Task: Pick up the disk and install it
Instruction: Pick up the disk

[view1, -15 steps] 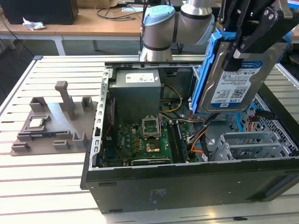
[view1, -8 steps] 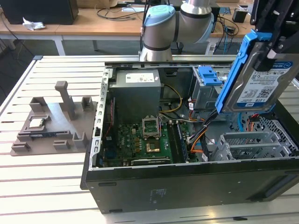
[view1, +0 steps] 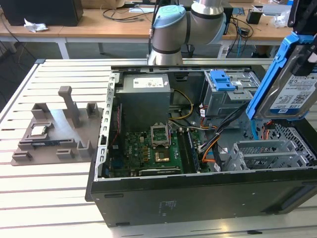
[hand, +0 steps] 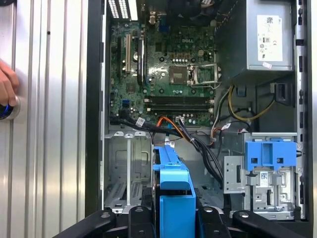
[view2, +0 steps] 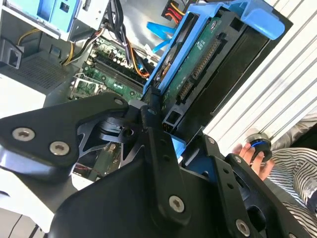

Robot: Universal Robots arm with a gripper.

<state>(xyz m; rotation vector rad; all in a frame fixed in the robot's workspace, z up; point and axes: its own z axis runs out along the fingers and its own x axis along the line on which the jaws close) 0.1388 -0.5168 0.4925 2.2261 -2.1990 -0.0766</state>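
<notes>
The disk (view1: 290,89), a silver drive with a white-and-blue label in a bright blue caddy, hangs tilted on edge above the exterior view's right end of the open computer case (view1: 198,198). My gripper (view1: 304,34) is shut on its upper end. In the second wrist view, the black fingers (view2: 151,111) clamp the caddy of the disk (view2: 198,64), whose connector edge shows. In the first wrist view, the disk (hand: 171,173) appears edge-on between the gripper (hand: 171,215) arms, over the empty metal drive bays (hand: 126,173).
Inside the case are the motherboard (view1: 148,148), grey power supply (view1: 143,96), cables (view1: 213,144) and a drive cage with a fixed blue bracket (view1: 223,79). A grey fixture holding a CPU chip (view1: 39,130) lies on the slatted table. A person's hand (hand: 6,87) rests on a round button.
</notes>
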